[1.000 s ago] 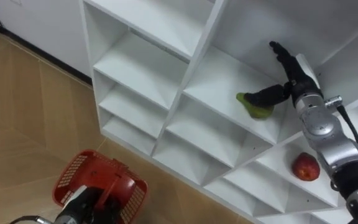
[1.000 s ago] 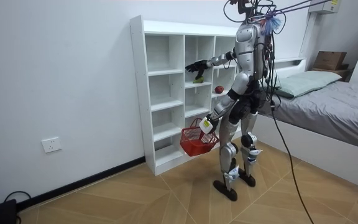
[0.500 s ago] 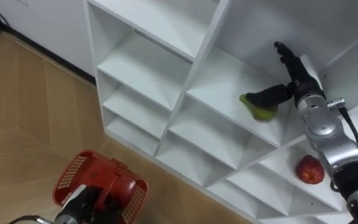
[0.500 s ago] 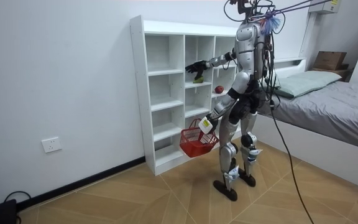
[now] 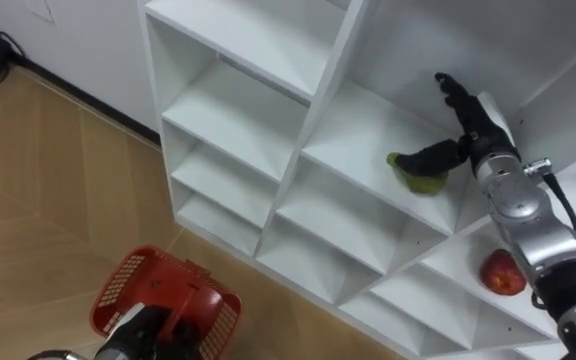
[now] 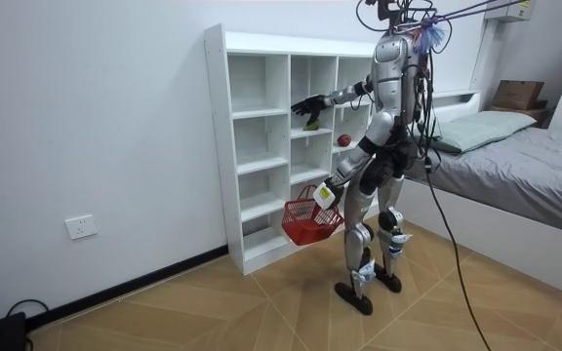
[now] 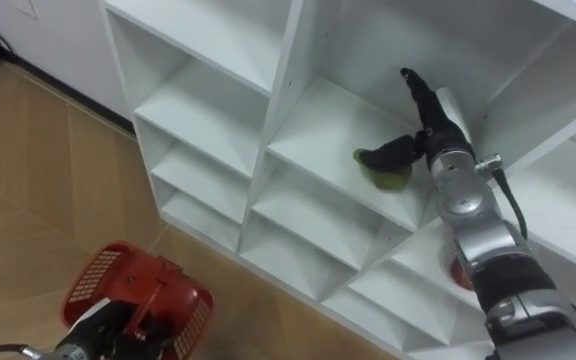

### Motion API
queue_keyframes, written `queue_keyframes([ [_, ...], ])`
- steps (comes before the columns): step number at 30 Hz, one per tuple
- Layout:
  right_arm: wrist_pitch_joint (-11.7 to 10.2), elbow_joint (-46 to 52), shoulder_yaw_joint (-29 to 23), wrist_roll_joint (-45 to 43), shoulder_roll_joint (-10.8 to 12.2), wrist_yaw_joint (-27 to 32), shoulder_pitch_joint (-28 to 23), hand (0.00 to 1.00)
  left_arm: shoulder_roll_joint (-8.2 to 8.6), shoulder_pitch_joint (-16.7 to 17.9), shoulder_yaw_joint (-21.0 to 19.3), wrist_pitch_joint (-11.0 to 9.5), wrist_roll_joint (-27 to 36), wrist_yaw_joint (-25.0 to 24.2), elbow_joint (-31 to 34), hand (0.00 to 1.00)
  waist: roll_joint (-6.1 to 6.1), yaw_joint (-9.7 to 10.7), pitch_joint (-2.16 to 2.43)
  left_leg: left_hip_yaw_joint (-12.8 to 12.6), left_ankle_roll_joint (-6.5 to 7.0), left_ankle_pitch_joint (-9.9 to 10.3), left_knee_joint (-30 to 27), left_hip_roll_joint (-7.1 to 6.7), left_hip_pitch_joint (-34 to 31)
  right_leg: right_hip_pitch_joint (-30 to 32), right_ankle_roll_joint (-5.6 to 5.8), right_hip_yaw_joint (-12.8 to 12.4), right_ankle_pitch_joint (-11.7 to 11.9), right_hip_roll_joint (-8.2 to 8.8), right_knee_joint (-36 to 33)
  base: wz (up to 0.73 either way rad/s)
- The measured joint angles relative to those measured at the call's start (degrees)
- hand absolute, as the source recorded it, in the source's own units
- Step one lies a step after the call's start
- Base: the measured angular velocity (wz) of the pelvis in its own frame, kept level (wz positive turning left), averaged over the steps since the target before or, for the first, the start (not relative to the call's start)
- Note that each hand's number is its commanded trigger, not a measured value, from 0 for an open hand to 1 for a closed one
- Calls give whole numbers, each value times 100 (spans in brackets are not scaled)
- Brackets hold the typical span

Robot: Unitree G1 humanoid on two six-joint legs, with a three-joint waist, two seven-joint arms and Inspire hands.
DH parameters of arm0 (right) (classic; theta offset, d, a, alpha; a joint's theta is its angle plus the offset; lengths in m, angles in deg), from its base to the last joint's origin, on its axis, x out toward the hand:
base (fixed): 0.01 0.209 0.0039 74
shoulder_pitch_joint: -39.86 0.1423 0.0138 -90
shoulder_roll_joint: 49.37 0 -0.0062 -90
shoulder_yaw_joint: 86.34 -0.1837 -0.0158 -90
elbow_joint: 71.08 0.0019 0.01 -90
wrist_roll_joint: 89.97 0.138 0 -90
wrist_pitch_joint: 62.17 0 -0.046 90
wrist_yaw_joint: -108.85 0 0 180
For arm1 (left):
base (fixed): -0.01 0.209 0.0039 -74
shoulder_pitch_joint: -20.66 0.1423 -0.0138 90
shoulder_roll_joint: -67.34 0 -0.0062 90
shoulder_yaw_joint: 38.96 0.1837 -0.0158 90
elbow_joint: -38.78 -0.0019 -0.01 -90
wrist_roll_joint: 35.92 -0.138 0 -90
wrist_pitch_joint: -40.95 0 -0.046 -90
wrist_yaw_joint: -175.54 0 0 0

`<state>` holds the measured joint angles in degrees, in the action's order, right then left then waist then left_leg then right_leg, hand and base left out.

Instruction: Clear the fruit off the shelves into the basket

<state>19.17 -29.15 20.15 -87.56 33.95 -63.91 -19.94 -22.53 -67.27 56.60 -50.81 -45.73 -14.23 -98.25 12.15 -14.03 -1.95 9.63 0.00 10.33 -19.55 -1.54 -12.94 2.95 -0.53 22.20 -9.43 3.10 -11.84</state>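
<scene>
- At the lower left, nearest the body: left hand [image 5: 136, 337], dark and partly cut off, apparently curled round the handle of the red basket [image 5: 163, 295], which is held mouth-up above the wooden floor [image 5: 48, 180].
- Farther out, inside a middle compartment of the white closet [image 5: 258, 110]: right hand [image 5: 476, 128] wide open, fingers straight and pointing at the back wall, thumb stretched sideways and lying on top of the green fruit [image 5: 423, 182]. No grip on it yet.
- Green fruit resting on the shelf board just under that thumb. Red apple [image 5: 503, 273] one compartment lower and to the right, untouched.
- To do the step well: bring the straight fingers down behind the fruit, close them toward the thumb until it sits in the palm, then lift clear of the board before drawing back past the divider.
- Avoid dragging with the thumb alone; probably rolls the fruit off the front edge.
- Keep the basket level and under the shelf front for the drop.
- Against one second ago: same thumb-on-fruit pose, fingers no further closed, fruit and apple in the same spots. The slight slide of the shelves across the view belongs to the camera. Same stance before the closet in the room view.
</scene>
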Motion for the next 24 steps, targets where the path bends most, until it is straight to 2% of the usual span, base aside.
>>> queue_keyframes([
  [9,4,12,0,50,55,2,-15,0,19,-1,18,18,14,26,0,100,1,34,3,1,0,0,-16,1,28,-29,0,5,0,2,4,0],
  [12,-1,221,2,360,91,9,-80,0,44,-1,36,20,5,61,-8,100,-9,88,7,11,0,1,-12,-5,50,-61,1,3,0,0,8,0],
  [18,-9,458,3,505,101,9,-169,0,131,-1,148,20,8,81,-8,100,-108,136,54,10,3,1,-24,-13,64,-82,15,7,9,8,6,0],
  [24,-10,555,10,612,102,18,-211,0,136,0,162,20,6,85,-8,100,-145,137,59,11,10,-5,-13,-15,68,-83,15,2,9,9,5,0],
])
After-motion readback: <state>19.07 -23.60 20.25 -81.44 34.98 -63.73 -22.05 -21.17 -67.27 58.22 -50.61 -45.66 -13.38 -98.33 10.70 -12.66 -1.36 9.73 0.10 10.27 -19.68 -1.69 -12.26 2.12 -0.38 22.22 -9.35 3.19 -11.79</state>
